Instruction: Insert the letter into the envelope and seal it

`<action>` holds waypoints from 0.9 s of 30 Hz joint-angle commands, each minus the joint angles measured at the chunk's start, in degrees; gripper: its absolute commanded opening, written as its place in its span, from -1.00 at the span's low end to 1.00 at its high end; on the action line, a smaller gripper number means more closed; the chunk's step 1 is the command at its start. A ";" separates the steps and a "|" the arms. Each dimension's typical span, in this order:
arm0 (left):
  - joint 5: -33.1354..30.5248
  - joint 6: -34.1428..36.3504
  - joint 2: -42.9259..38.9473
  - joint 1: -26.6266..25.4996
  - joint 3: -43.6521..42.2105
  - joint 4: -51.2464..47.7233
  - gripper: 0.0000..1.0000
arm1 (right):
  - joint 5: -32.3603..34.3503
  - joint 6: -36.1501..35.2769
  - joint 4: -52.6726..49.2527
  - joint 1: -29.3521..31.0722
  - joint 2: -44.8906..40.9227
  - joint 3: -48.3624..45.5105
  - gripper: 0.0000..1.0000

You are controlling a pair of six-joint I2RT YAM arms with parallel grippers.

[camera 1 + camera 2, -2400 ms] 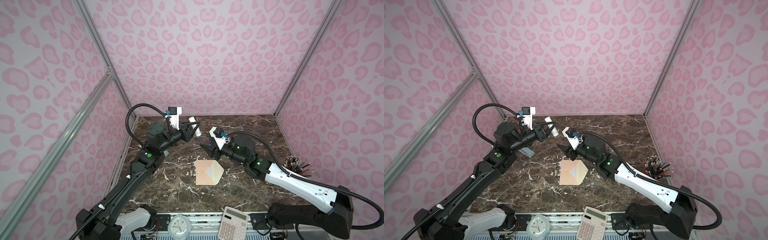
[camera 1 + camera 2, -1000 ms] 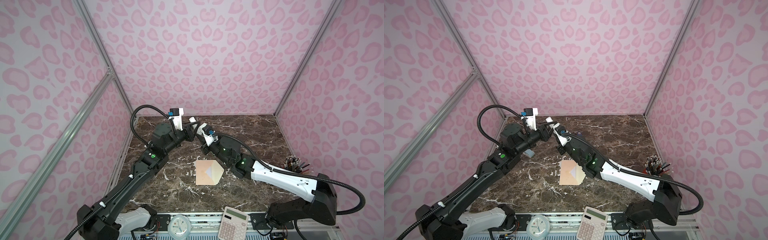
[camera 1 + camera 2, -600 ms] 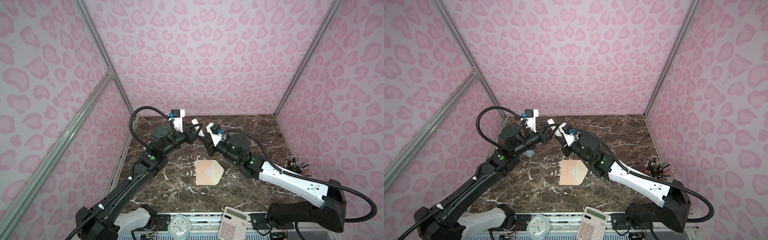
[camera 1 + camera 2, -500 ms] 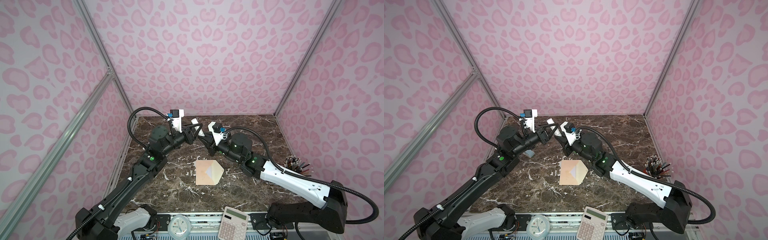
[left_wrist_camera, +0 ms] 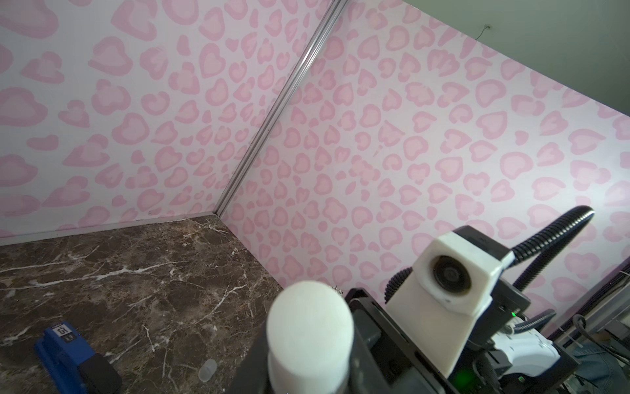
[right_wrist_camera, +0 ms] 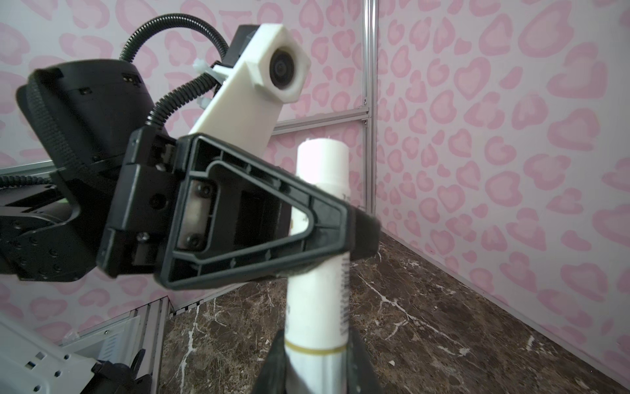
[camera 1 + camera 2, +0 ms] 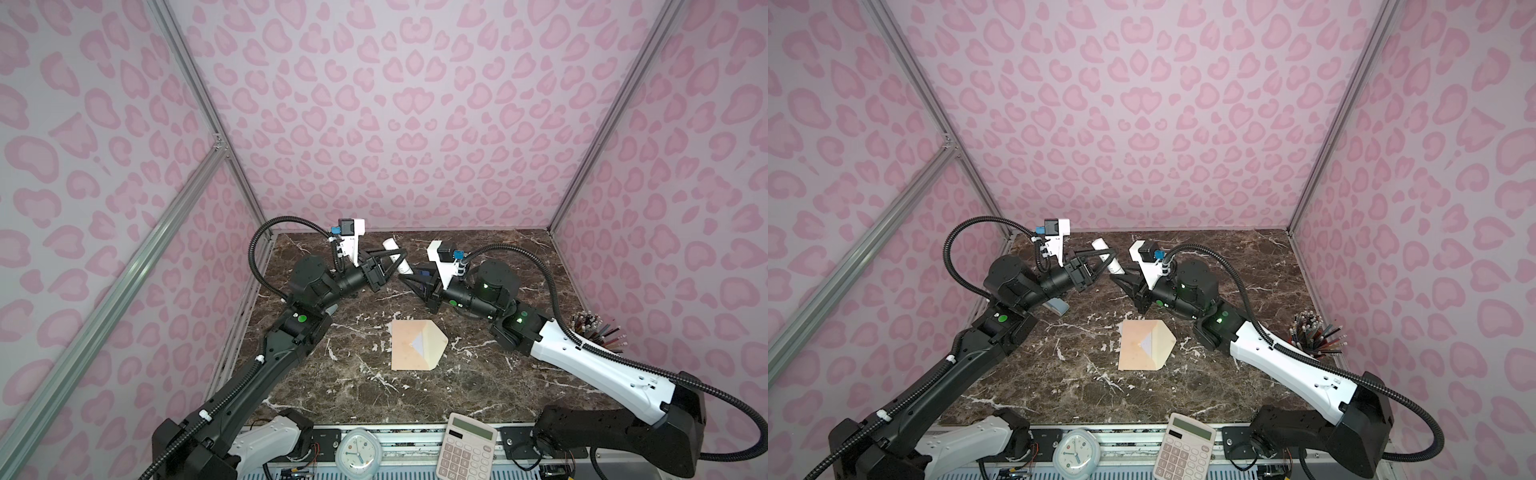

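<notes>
Left hand (image 7: 397,257): raised over back of desk (image 7: 478,386), fingers drawn close, clamped on upper part of white tube (image 7: 390,244). Tube tilted, clear of desk, running from one hand to other. Right hand (image 7: 405,280): faces left hand, nearly closed, pinching tube's lower end near gold band. Envelope (image 7: 417,345): flat on desk centre, in front of both hands, apart from them, pointed side toward right; whether flap is shut, cannot tell. Calculator (image 7: 465,449) at front edge. Pencil cup (image 7: 594,332) far right.
</notes>
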 commanded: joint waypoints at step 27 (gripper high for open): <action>-10.55 -11.28 2.22 0.81 6.03 -7.85 -0.92 | 24.62 -18.91 8.85 6.46 -4.18 -8.89 0.41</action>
